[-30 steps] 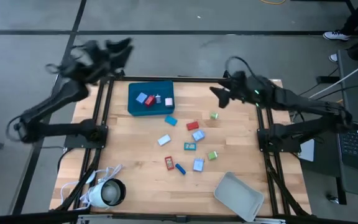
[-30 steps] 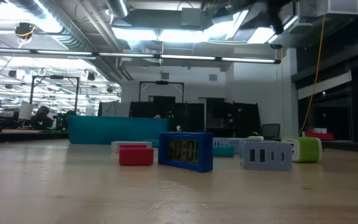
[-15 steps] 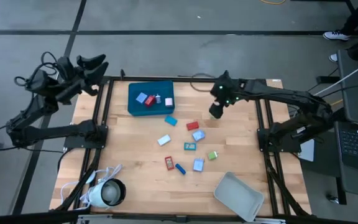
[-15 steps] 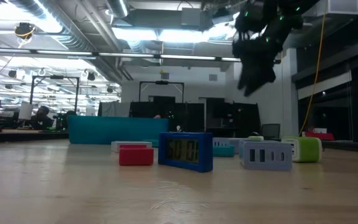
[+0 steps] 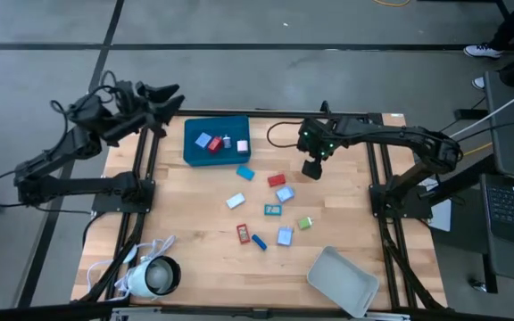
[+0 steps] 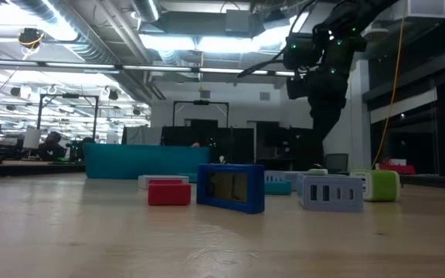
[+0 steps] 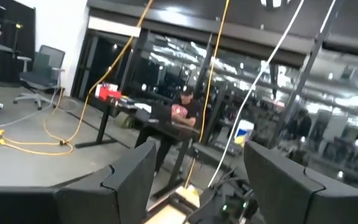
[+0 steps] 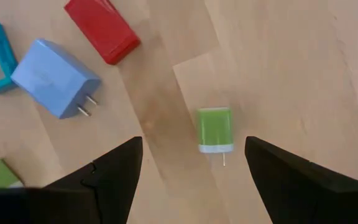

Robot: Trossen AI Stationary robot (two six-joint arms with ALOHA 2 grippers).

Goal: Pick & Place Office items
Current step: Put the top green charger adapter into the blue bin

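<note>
Wooden bench [image 5: 194, 209] carried the scattered office items; my right claw [image 5: 311, 168] hung wide above a green charger [image 8: 214, 130], left claw [image 5: 154, 94] wide too.

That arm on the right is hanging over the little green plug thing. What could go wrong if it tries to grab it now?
The right gripper hangs open above the green plug, which lies flat with thin prongs toward it; the fingers might slip off its smooth sides or nudge it away. The red block and the light blue plug lie close by, so a stray finger could push them.
</note>
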